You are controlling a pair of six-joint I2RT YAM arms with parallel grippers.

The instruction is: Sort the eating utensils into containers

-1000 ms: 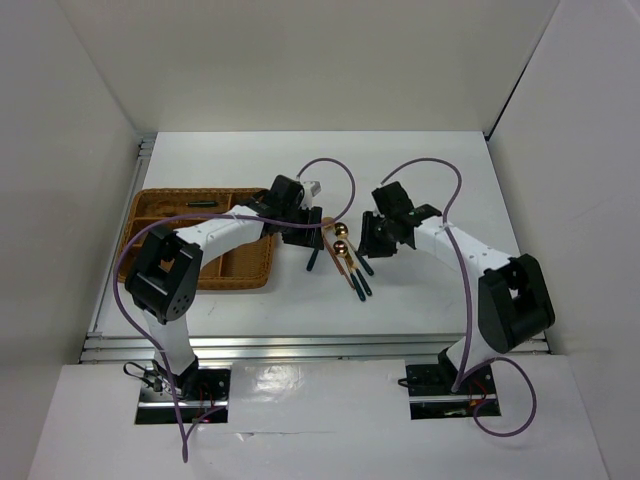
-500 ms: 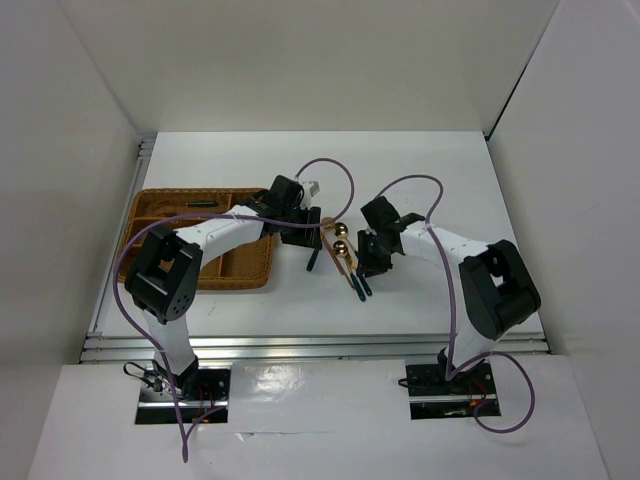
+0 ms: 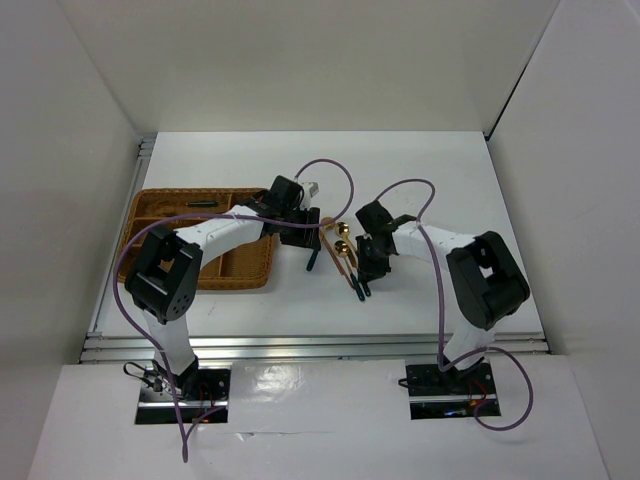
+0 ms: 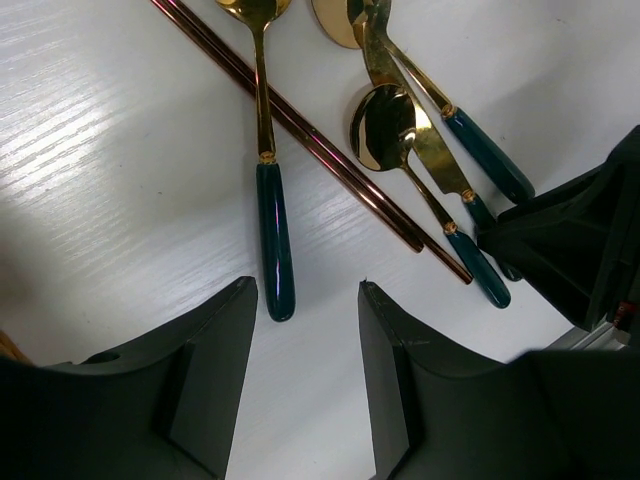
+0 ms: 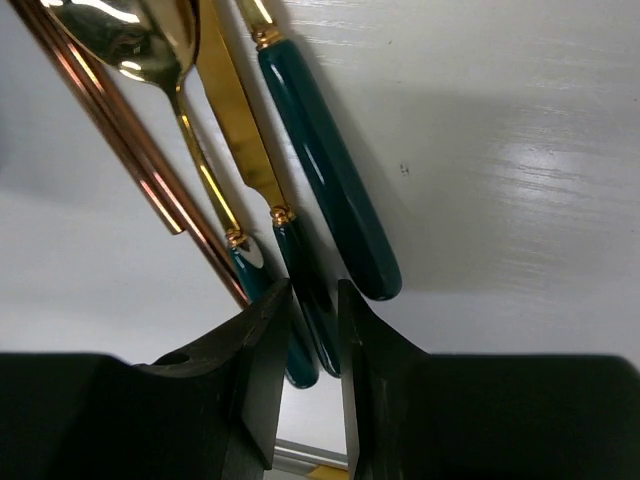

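Observation:
Gold utensils with teal handles lie in a loose bunch (image 3: 345, 255) in the middle of the table. In the left wrist view a spoon (image 4: 270, 235) lies just ahead of my open, empty left gripper (image 4: 305, 305), with the gold chopsticks (image 4: 330, 150), a second spoon (image 4: 385, 125) and the knife (image 4: 425, 150) beyond. My right gripper (image 5: 313, 300) is closed narrowly around the knife's teal handle (image 5: 300, 265), which lies on the table beside a spoon handle (image 5: 250, 275) and a thicker handle (image 5: 335, 190). The wicker tray (image 3: 150, 215) sits at the left.
One dark utensil (image 3: 200, 203) lies in the tray's back compartment. My left gripper (image 3: 305, 245) and right gripper (image 3: 365, 268) are close together over the bunch; the right gripper's body shows in the left wrist view (image 4: 580, 250). White walls surround the table.
My right gripper has moved down onto the handle ends of the bunch. My left arm has stayed where it was.

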